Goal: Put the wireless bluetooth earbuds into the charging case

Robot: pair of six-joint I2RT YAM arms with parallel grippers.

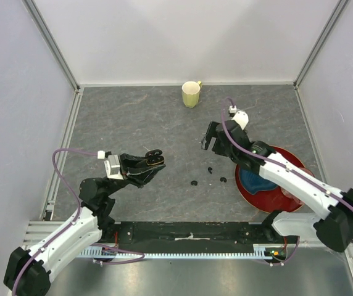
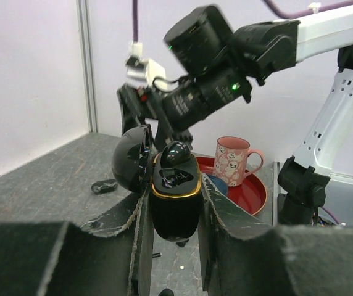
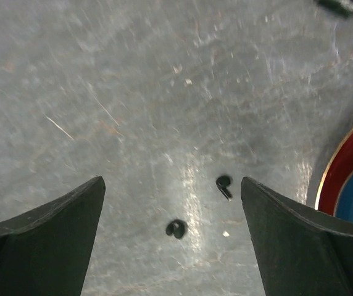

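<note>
My left gripper (image 2: 173, 206) is shut on the charging case (image 2: 175, 203), a glossy black pod with a gold rim, held up above the table. Its lid (image 2: 131, 161) hangs open to the left. One black earbud (image 2: 176, 153) sits in the far socket and the near socket (image 2: 178, 177) is hollow. In the top view the left gripper (image 1: 152, 160) is left of centre. Three loose earbuds (image 1: 194, 182) (image 1: 210, 170) (image 1: 223, 179) lie on the table. My right gripper (image 1: 208, 143) hovers open above and beyond them. Its wrist view shows two earbuds (image 3: 176, 229) (image 3: 224, 185) between the open fingers (image 3: 71, 222).
A red plate (image 1: 244, 188) with a blue item lies at the right under the right arm, and a pink mug (image 2: 233, 160) stands on it. A yellow-green mug (image 1: 191, 94) stands at the back. A small black piece (image 2: 104, 185) lies on the table behind the case.
</note>
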